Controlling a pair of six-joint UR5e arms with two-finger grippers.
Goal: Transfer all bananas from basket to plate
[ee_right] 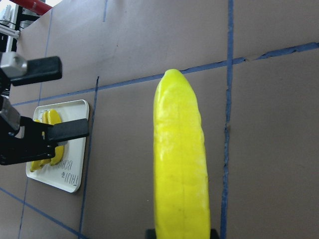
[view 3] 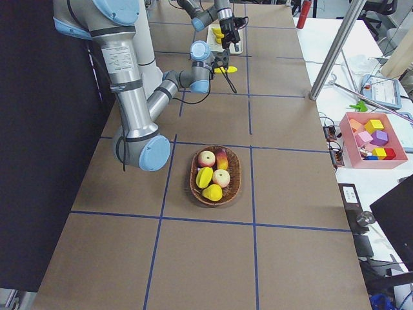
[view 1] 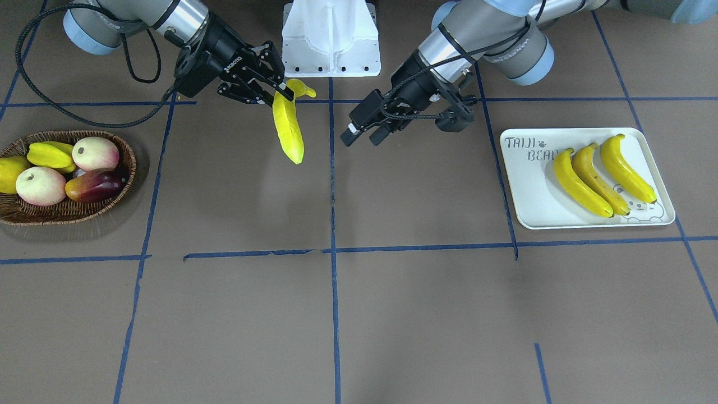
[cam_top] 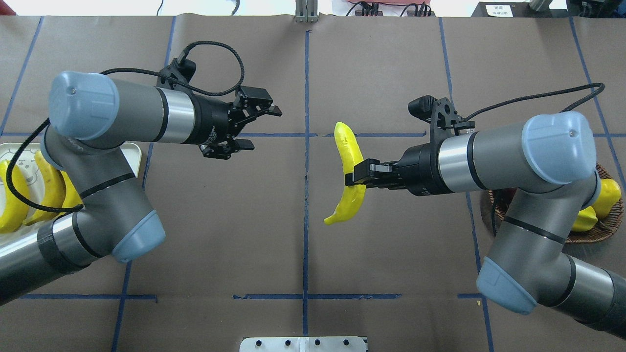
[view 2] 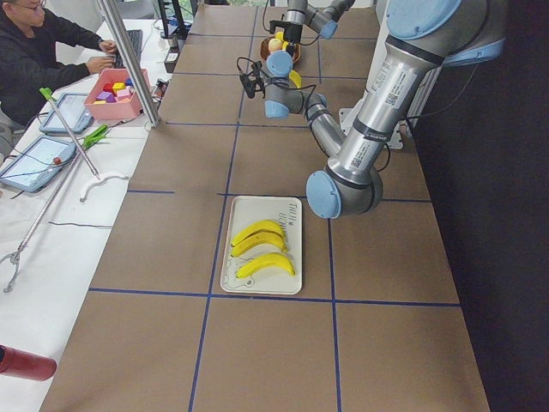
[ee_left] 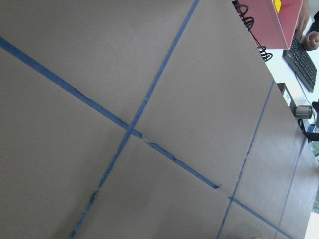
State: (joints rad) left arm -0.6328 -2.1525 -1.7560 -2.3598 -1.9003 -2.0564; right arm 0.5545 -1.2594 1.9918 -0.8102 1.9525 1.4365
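Observation:
A yellow banana (view 1: 289, 129) hangs in mid-air over the table's middle, with my right gripper (view 1: 283, 90) shut on it near its upper end. From above, this banana (cam_top: 349, 151) lies crosswise in the right gripper (cam_top: 354, 173). My left gripper (cam_top: 264, 128) is open and holds nothing, a short way across the centre line from the banana. Three bananas (view 1: 594, 177) lie side by side on the white plate (view 1: 527, 191). The wicker basket (view 1: 67, 212) holds other fruit; I see no banana in it.
In the basket lie two pale apples (view 1: 40, 185), a starfruit (view 1: 50, 155), a dark red mango (view 1: 95, 186) and a rounder yellow fruit (view 1: 8, 174). The white robot base (view 1: 331, 39) stands at the table's far edge. Blue tape lines (view 1: 332, 224) cross the brown table.

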